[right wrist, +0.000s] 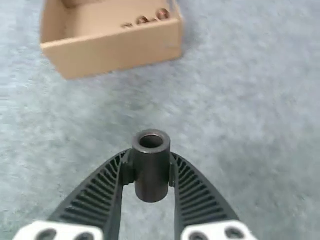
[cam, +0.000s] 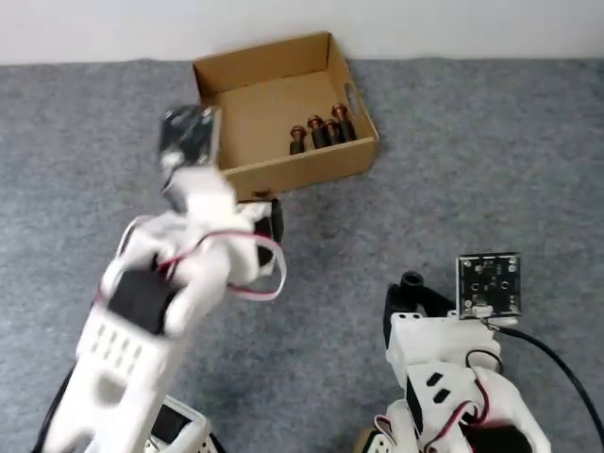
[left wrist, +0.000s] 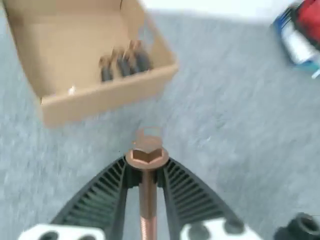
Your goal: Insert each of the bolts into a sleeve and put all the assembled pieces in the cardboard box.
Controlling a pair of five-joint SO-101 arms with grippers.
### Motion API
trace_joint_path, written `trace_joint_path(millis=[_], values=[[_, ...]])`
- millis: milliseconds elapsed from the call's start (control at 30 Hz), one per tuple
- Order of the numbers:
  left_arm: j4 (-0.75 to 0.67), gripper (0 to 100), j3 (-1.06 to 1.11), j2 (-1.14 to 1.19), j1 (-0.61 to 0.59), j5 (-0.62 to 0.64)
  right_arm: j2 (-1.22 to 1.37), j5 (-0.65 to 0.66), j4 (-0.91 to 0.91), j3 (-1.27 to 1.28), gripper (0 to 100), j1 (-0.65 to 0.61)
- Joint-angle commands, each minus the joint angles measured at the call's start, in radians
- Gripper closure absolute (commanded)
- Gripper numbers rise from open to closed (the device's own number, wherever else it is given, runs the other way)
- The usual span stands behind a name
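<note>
My left gripper (left wrist: 146,164) is shut on a copper bolt (left wrist: 147,190), whose hex head (left wrist: 146,156) sticks out past the fingertips. In the high view the left gripper (cam: 268,217) hangs just in front of the cardboard box (cam: 283,168). Four assembled pieces (cam: 321,130) lie side by side in the box, toward its right wall, and the left wrist view shows them too (left wrist: 122,64). My right gripper (right wrist: 151,159) is shut on a black sleeve (right wrist: 151,167), held upright with its bore open. It is well above the carpet at the lower right (cam: 411,285).
Grey carpet (cam: 453,160) covers the table. The box (right wrist: 107,42) stands at the far middle, next to a white wall. Some red, blue and white things (left wrist: 300,30) lie at the edge of the left wrist view. Open carpet lies between the two arms.
</note>
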Motion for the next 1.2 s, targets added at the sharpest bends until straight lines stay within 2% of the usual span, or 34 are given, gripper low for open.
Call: trace_joint_path(millis=[0,133,267,433,600,767,900,1167], values=[[-0.127,100,0.088,-0.226,0.006,-0.015,-0.002,0.002,-0.065,-0.005,99.1,-0.064],[-0.169,100,0.148,-0.377,0.018,-0.014,0.007,0.066,-0.12,0.018,99.1,-0.176],[-0.18,100,0.159,-0.479,0.097,-0.006,0.005,0.169,-0.17,0.041,99.1,-0.246],[-0.27,100,0.16,-0.532,0.135,0.081,0.005,0.313,-0.214,0.041,99.1,-0.298],[-0.321,100,0.16,-0.532,0.138,0.132,0.005,0.381,-0.214,0.038,99.1,-0.392],[-0.33,100,0.16,-0.532,0.206,0.132,0.007,0.407,-0.274,0.037,99.1,-0.404],[-0.348,100,0.205,-0.532,0.212,0.13,0.007,0.433,-0.334,0.037,99.1,-0.404],[-0.48,100,0.338,-0.534,0.213,0.13,0.007,0.47,-0.355,0.023,99.1,-0.404]])
